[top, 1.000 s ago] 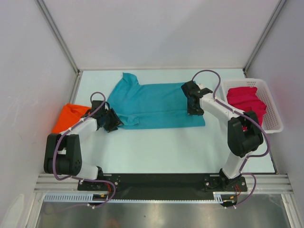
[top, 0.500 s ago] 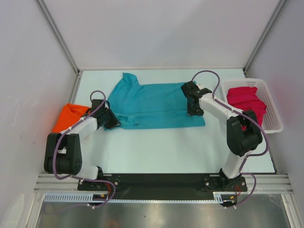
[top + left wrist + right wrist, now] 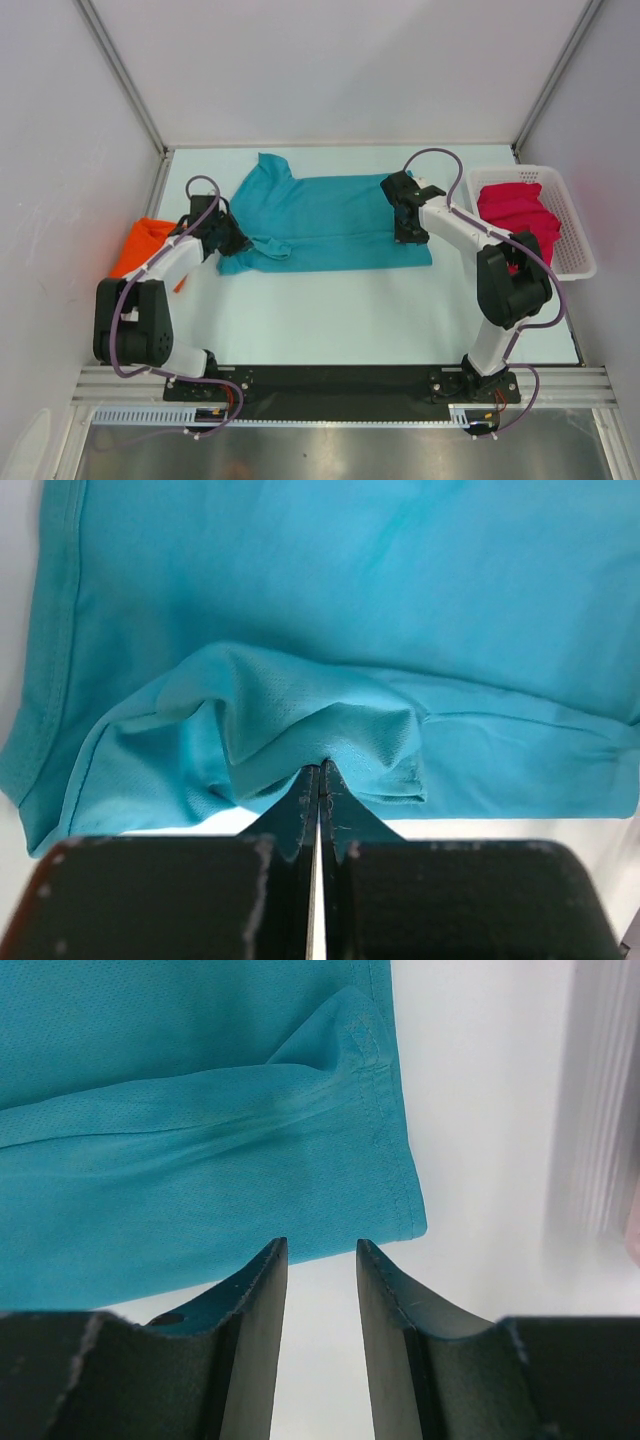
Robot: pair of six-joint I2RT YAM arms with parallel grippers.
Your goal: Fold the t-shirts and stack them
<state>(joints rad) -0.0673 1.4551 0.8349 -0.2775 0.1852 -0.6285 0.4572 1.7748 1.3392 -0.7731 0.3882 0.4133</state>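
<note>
On the white table only the teal cloth t-shirt is part-folded, left gripper pinching its bunched edge, right gripper spread; orange cloth t-shirt and magenta-pink one lie aside, unstacked.

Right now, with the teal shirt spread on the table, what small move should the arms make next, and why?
Probably ease the right gripper forward onto the near hem of the teal shirt and close it. The left gripper is shut on a bunched fold, while the right one stands open just short of the hem with only table between its jaws.
</note>
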